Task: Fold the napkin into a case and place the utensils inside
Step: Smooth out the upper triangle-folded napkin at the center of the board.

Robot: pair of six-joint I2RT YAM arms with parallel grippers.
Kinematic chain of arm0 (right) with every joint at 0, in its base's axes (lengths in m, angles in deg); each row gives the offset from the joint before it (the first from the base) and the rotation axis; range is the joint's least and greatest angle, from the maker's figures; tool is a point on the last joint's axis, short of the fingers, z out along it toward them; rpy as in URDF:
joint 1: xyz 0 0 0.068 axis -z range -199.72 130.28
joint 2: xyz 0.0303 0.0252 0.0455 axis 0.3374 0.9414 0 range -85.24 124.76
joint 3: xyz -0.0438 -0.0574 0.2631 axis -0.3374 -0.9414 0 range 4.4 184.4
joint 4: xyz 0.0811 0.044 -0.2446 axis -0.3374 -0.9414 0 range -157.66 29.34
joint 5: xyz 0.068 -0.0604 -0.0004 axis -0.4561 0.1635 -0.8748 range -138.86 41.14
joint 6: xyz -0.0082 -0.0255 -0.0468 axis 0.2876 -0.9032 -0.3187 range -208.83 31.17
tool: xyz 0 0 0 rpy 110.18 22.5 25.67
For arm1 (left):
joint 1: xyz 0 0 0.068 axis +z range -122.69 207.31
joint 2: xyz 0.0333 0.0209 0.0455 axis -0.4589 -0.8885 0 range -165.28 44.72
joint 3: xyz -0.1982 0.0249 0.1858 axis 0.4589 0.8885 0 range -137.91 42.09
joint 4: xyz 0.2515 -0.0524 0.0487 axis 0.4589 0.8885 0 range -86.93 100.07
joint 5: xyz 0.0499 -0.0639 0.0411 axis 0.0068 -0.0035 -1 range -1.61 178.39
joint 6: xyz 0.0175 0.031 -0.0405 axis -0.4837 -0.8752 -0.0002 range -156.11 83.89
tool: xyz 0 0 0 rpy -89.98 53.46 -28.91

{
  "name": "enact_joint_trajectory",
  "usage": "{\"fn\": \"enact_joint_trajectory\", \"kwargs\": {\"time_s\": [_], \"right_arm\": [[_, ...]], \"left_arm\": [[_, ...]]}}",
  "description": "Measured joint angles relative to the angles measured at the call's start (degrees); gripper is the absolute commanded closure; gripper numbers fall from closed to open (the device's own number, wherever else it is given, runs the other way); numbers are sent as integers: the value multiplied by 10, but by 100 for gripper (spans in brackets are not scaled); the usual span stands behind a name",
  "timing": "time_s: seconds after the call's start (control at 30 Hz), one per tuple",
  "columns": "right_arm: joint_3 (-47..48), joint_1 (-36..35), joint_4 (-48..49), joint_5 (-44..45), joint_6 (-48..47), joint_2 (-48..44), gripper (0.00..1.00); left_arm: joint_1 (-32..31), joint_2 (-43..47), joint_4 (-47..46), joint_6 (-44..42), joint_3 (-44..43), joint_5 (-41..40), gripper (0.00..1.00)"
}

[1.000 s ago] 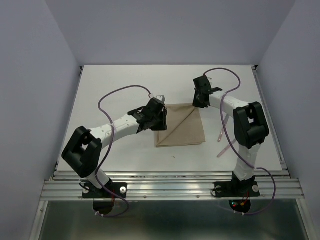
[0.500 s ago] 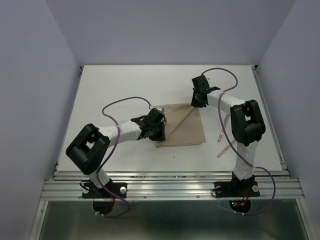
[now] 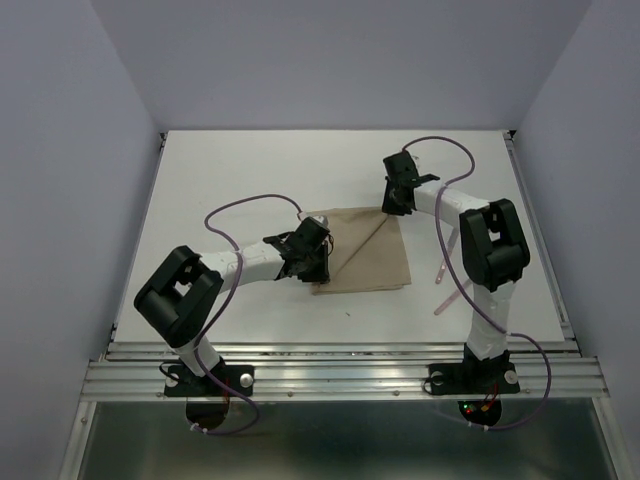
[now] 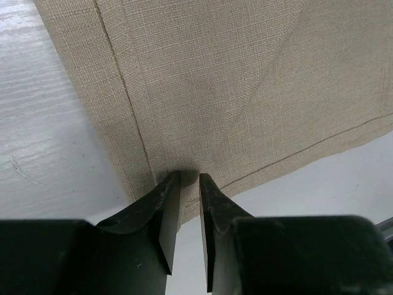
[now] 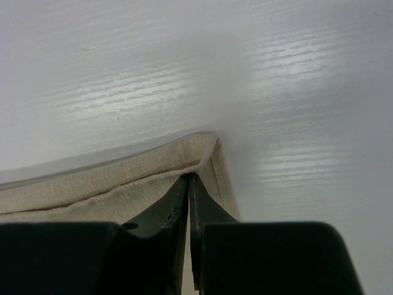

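Though flat elsewhere, napkin [image 3: 365,255] corners between left fingers [image 4: 164,215] and right fingers [image 5: 175,212].

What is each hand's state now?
Left hand: nearly closed at the beige-tan cloth napkin's edge; grip cannot be told.
Right hand: closed on the napkin's corner.
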Motion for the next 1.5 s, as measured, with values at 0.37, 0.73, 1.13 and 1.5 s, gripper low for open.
{"fn": "enact_joint_trajectory", "kwargs": {"time_s": [0.37,0.73,1.13,1.5], "right_arm": [[0,0,-6,-6,-18,-8,89],[-88,-41,23,-47,12,-151,89],[-134,-89,40,-66,35,-84,90],[-124,-110,14,-47,29,-134,89]], "left_arm": [[0,61,21,0,0,-10,74],[1,91,9,5,29,-14,100],[1,56,-42,19,85,12,100],[15,215,45,14,47,-13,100]]}}
